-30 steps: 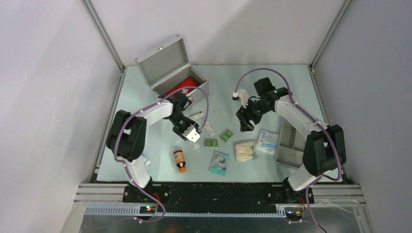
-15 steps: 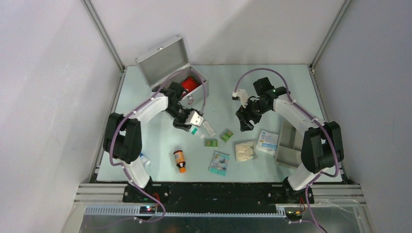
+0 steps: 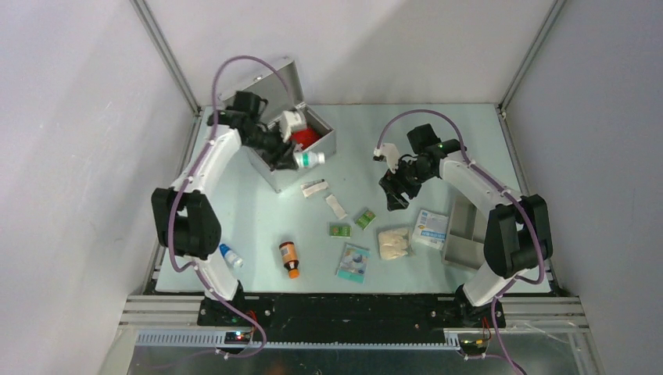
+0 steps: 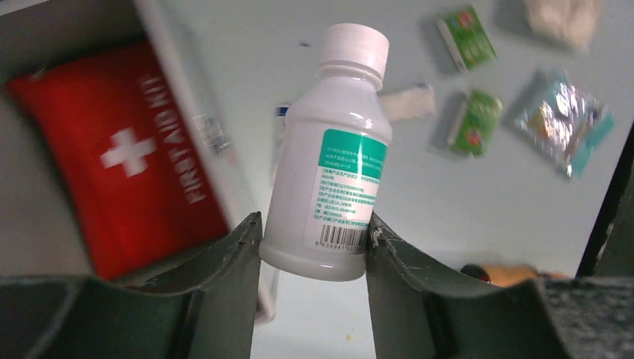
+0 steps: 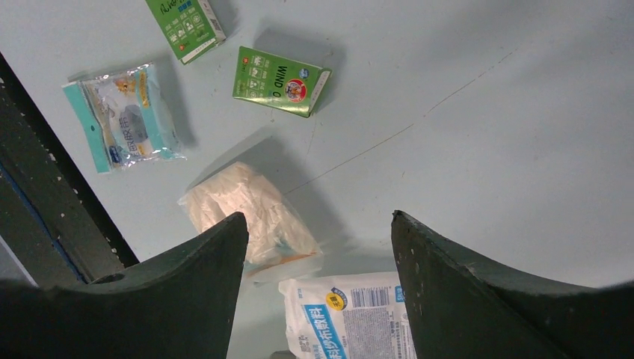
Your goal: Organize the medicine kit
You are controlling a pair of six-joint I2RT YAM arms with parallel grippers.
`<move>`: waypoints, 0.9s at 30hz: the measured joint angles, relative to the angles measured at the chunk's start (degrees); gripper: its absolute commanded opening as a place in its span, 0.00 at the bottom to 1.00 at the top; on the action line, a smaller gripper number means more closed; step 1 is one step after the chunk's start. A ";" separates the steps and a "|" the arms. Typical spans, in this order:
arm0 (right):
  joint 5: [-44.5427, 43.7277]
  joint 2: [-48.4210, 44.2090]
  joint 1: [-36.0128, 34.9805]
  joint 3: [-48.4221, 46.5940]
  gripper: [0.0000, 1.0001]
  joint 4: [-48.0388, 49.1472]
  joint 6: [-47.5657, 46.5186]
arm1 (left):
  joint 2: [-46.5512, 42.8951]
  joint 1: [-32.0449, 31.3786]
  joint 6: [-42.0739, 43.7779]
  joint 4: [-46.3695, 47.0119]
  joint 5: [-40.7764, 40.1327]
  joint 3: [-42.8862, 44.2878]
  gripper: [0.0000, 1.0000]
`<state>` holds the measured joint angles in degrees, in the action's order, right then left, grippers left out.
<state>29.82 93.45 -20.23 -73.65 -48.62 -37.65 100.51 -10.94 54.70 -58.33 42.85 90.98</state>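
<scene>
Since a second ago our left arm has swung up from the middle of the table to the back left. The left gripper (image 3: 299,159) carried the white bottle (image 3: 310,159) with it. The small blue-capped bottle (image 3: 229,255), which that arm partly hid before, now shows near the left edge. Our right arm has not moved.

The left gripper (image 4: 312,233) is about half closed, and its two fingers (image 4: 224,262) clamp the base of the white bottle (image 4: 329,157). The cap points away from the wrist. The medicine kit (image 3: 264,170) sits at the back left of the table with its lid thrown back. The gripper hangs at the kit's front edge. In the wrist view the kit's front wall (image 4: 187,112) runs just left of the bottle, which is seen mostly against the table outside it.

A red first aid pouch (image 4: 127,157) lies inside the kit, just behind that wall, and fills the part of the floor we can see.

The right gripper (image 3: 393,197) hovers wide open and holds nothing. In its own view it (image 5: 318,224) hangs above a clear bag of white wadding (image 5: 250,209) and a blue-and-white packet (image 5: 351,318).

Spread on the table between the arms are:
- two white strips (image 3: 314,187)
- two little green boxes (image 3: 365,218)
- a teal sachet (image 3: 353,262)
- a brown bottle with an orange cap (image 3: 290,258)

A grey tray (image 3: 465,230) lies at the right edge.
</scene>
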 measured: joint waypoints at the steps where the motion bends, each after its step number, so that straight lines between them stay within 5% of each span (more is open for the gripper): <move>1: -0.04 0.11 0.00 0.00 0.75 0.13 -0.07 | -0.02 1.46 -4.79 1.20 -0.15 2.08 0.06; 13: -0.04 4.92 -0.31 -4.33 0.74 0.42 -0.11 | 2.25 8.20 -65.81 10.23 -27.12 5.68 0.05; 22: -0.15 6.49 -0.31 -6.82 0.74 -0.74 -0.11 | 11.15 3.80 -87.32 10.67 -38.42 8.46 0.10; 27: -0.68 6.49 -0.31 -6.82 0.74 -1.73 -0.20 | 12.94 2.16 -95.12 9.66 -42.71 9.46 0.38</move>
<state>29.15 99.94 -20.53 -80.47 -50.35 -37.85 113.45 -8.78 -40.42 -48.66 0.14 100.44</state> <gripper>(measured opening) 0.743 0.506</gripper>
